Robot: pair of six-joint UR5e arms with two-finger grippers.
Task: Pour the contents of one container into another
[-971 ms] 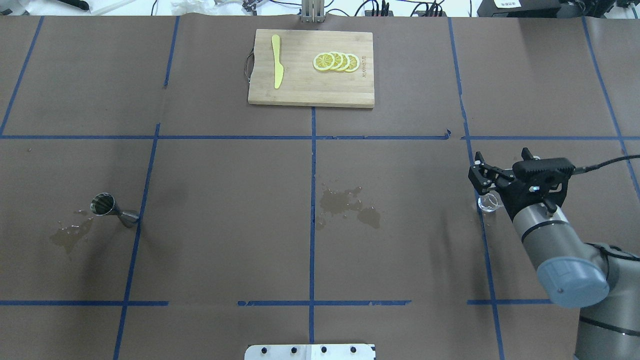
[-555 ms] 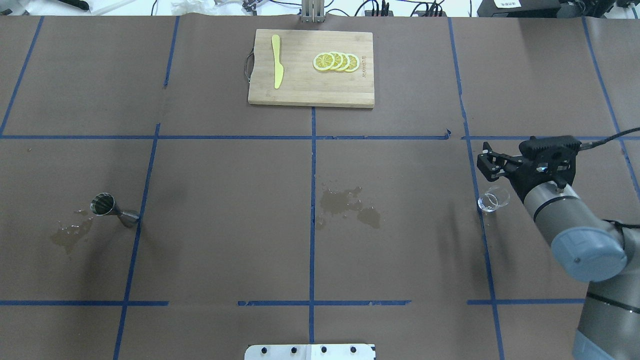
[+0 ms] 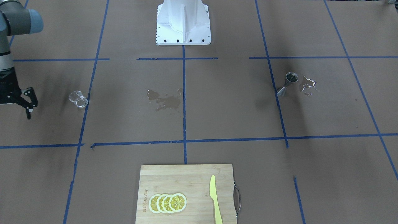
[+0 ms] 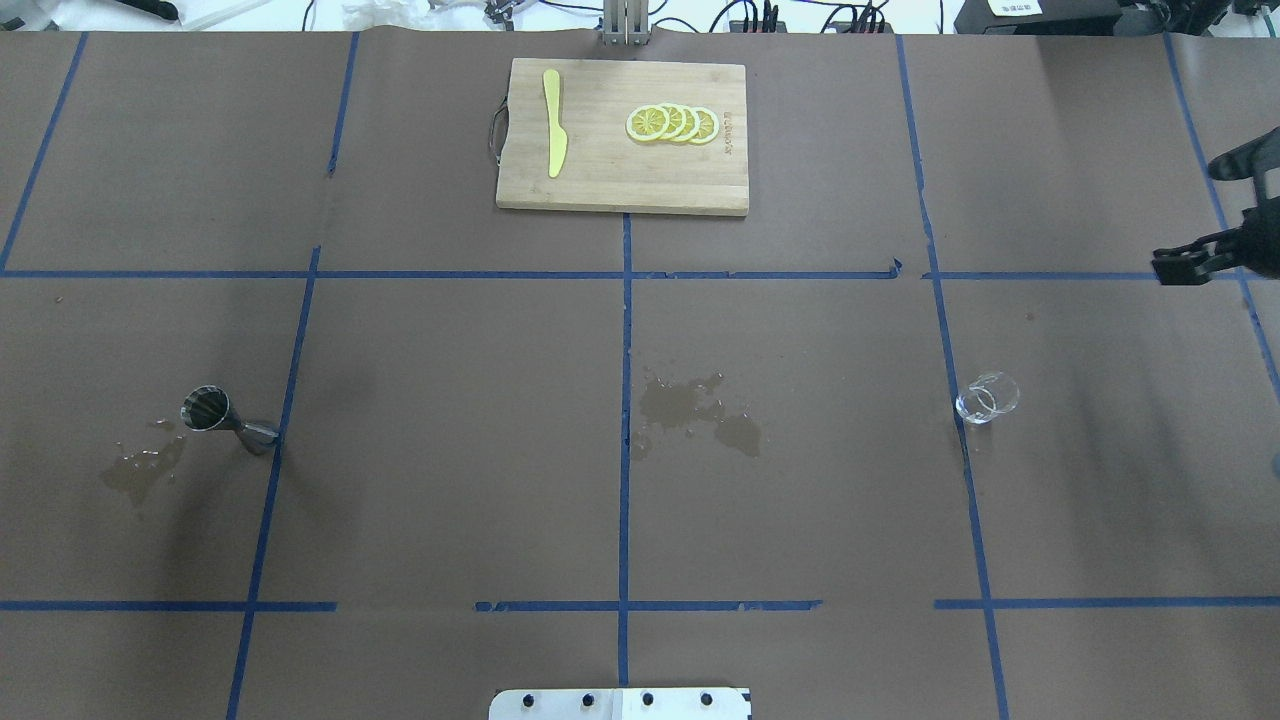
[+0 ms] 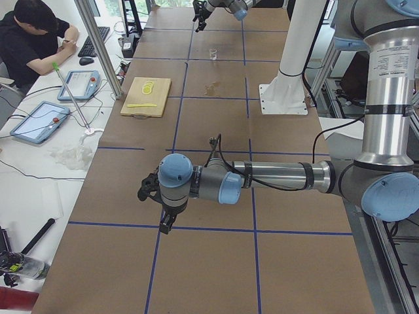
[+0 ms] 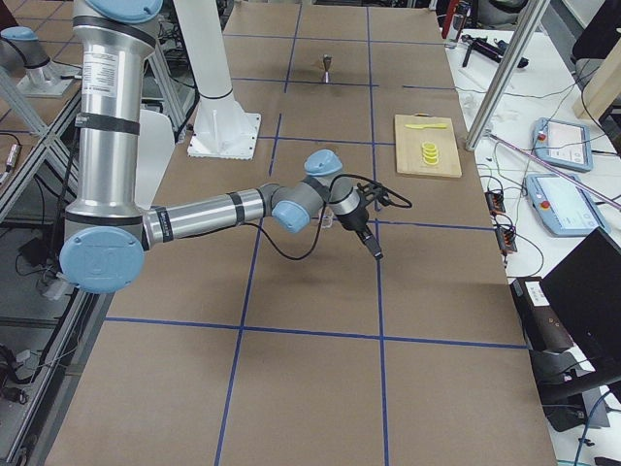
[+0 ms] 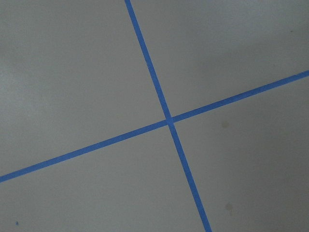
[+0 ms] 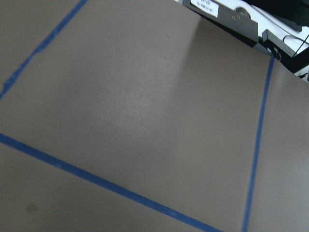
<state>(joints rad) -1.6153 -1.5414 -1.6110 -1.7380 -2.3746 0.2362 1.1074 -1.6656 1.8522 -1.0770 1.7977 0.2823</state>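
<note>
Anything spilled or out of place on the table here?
Yes: a wet patch darkens the paper mid-table, and a smaller puddle lies beside the jigger. The glass cup stands alone, far from it.

Bright, even light; soft shadows

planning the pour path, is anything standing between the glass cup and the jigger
Nothing upright does. Only a flat wet patch lies between the glass cup and the jigger; the cutting board sits well off that line.
</note>
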